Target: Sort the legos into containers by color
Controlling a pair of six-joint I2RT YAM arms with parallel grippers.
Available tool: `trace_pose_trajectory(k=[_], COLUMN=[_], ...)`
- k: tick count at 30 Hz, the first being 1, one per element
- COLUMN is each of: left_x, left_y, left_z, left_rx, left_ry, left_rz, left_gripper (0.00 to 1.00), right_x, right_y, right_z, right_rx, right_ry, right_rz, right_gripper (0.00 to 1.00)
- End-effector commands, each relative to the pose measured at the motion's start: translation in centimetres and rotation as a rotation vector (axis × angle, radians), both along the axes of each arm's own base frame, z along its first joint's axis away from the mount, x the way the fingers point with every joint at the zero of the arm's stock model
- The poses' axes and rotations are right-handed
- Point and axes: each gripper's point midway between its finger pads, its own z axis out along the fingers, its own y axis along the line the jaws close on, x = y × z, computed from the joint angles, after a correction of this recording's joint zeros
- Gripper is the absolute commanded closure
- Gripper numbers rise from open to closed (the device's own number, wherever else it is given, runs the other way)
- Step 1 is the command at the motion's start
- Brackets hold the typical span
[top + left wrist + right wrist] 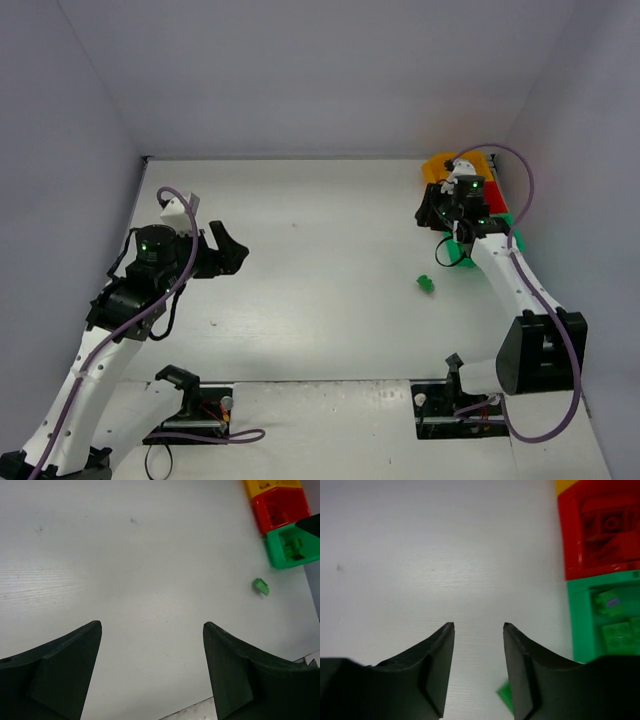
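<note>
At nine o'clock on the counter, the left gripper hangs above bare surface with its fingers spread wide and nothing between them, apparently parked clear of the work. Toward three o'clock a single loose green brick lies on the counter, at about seven o'clock from the green bin and near it but apart. It looks like the last lego outside a container. The right gripper hovers just beside the bins with its fingers slightly parted and empty, the brick showing low by its right finger, so it seems placed for that pick. At two o'clock the yellow-orange bin, red bin and green bin stand in a touching row. Green bricks rest inside the green one, and red pieces show in the red.
</note>
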Motion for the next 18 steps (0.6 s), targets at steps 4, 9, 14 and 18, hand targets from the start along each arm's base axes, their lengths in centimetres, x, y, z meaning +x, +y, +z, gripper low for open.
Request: trace_pose_trajectory(k=[4,9,14,18], left_x=[-0.5,-1.0,-1.3,-1.3], left_y=[1.1,1.0,0.8,0.4], left_z=[-0.2,-0.6,-1.1,-1.2], left_rx=[0.029,0.016,0.014,0.005], left_ry=[-0.023,-0.021,-0.011,-0.002], left_rz=[0.031,0.018,0.005,-0.015], left_gripper=[0.25,0.25,0.25,0.25], right_x=[-1.2,-4.2,-7.2,-8.6], right_y=[3.5,0.9,-2.8,-6.1], right_z=[-4.5,-7.8,-9.5,-9.7], right_rx=[0.1,0.057,-0.017,-0.052], right_ry=[0.153,0.261,0.313,0.306], right_rz=[0.02,-0.165,-0.375,-0.552], right_gripper=[0.47,0.37,0.33,0.3])
